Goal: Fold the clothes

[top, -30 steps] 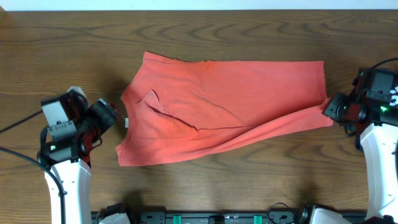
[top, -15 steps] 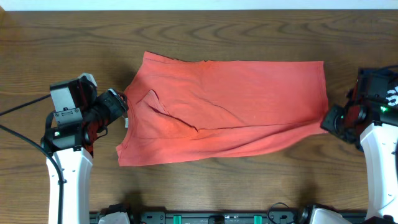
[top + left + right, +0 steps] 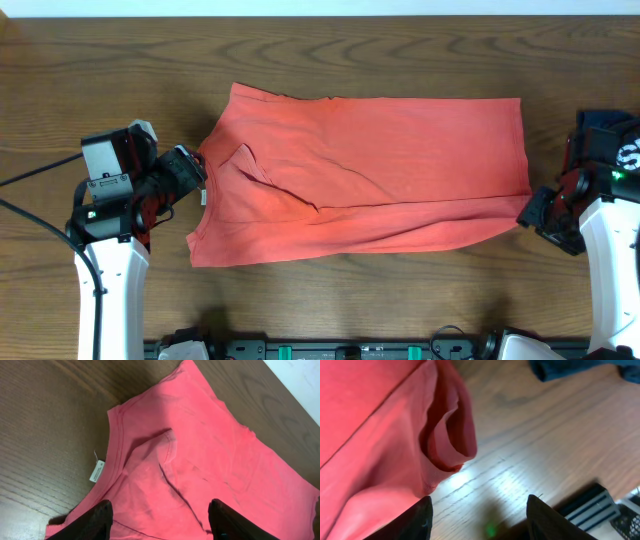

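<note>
The red-orange T-shirt (image 3: 380, 160) lies flat on the dark wooden tabletop (image 3: 100, 70), collar toward the left arm and hem toward the right arm. A flap of fabric is folded in beside the collar, and a long crease runs across the shirt's lower half. The white neck tag (image 3: 96, 471) pokes out past the collar (its print is too small to read). The left tool (image 3: 190, 172) sits at the collar with its fingers apart, gripping nothing. The right tool (image 3: 533, 208) is at the shirt's bunched hem corner, also spread and empty. A dark blue cloth (image 3: 570, 370) lies beyond the hem.
</note>
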Robot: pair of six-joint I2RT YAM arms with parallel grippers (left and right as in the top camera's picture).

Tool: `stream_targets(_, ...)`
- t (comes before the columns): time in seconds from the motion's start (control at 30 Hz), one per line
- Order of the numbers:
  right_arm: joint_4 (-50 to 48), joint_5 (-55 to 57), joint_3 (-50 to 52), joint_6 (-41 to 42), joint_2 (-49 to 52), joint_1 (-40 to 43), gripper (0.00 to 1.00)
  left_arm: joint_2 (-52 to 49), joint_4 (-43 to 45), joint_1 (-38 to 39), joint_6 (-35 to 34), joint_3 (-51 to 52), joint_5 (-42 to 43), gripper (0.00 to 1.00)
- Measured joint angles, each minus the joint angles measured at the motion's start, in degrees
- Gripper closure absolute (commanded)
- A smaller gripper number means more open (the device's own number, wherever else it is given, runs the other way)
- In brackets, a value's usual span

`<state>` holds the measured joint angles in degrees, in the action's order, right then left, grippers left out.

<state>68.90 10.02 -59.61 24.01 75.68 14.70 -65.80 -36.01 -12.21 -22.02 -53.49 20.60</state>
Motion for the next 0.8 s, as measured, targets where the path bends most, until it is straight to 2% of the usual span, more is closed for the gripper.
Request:
stream_targets(0.03, 0.26, 0.37, 0.0, 0.46, 0.0, 0.0, 0.41, 0.0, -0.26, 0.0, 0.0, 0.0, 0.0, 0.37)
stream_targets(0.07, 0.57, 0.7, 0.0, 0.92, 0.0, 0.0, 0.35, 0.0, -0.57, 0.07, 0.0, 0.0, 0.0, 0.37)
stream_targets(0.23, 0.68, 1.49, 0.0, 1.92, 0.0, 0.0, 0.34, 0.0, -1.22, 2.69, 0.48, 0.0, 0.02, 0.39)
stream_targets(0.5, 0.72, 1.62, 0.0, 2.34, 0.0, 0.0, 0.34, -0.96, -0.04, 15.96, 1.27, 0.0, 0.07, 0.39)
stream_targets(0.7, 0.74, 1.6, 0.0, 2.4, 0.0, 0.0, 0.34, -6.1, 4.61, 25.64, -0.85, -0.02, 0.24, 0.39)
stream_targets(0.8, 0.81, 1.6, 0.0, 2.4, 0.0, 0.0, 0.34, -9.68, 9.75, 30.42, -2.27, -0.02, 1.75, 0.39)
